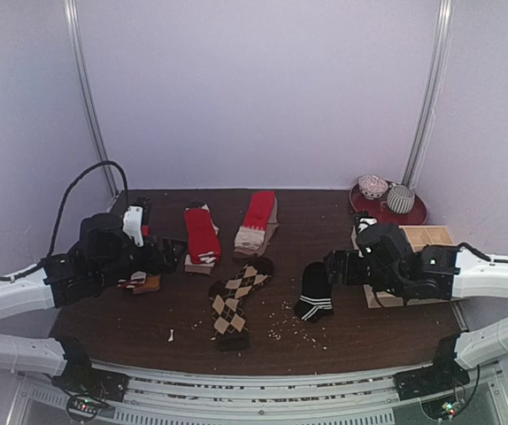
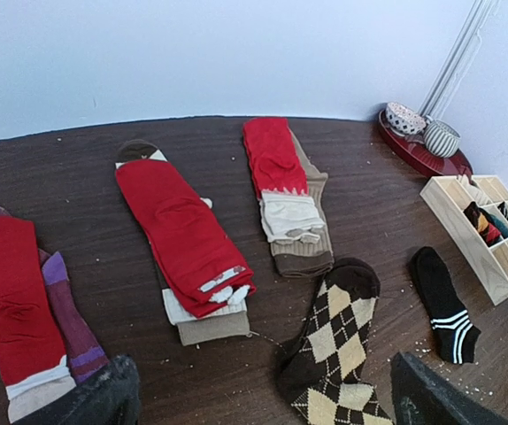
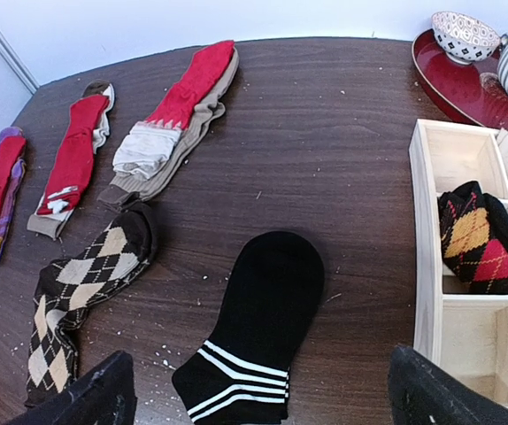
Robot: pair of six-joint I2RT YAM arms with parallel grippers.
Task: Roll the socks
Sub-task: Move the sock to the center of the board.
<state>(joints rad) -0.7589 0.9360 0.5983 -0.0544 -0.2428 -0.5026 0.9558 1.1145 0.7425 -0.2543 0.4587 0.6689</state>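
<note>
Several sock pairs lie flat on the dark wooden table. The black sock with white stripes (image 1: 314, 293) (image 3: 258, 319) lies just in front of my right gripper (image 3: 267, 398) (image 1: 334, 266), which is open, empty and above the table. The brown-and-beige argyle sock (image 1: 235, 301) (image 2: 338, 341) lies at the centre front. A red sock with white cuff (image 1: 202, 235) (image 2: 183, 235) and a red sock on tan (image 1: 257, 220) (image 2: 285, 186) lie further back. A red-and-purple pair (image 2: 24, 305) lies at the left. My left gripper (image 2: 267, 403) (image 1: 170, 255) is open and empty, above the table.
A pale wooden grid tray (image 3: 427, 266) (image 1: 431, 237) stands at the right and holds rolled socks (image 3: 471, 235). A red plate (image 1: 387, 212) (image 3: 449, 80) with two bowls sits at the back right. Pale crumbs (image 1: 294, 329) are scattered at the front.
</note>
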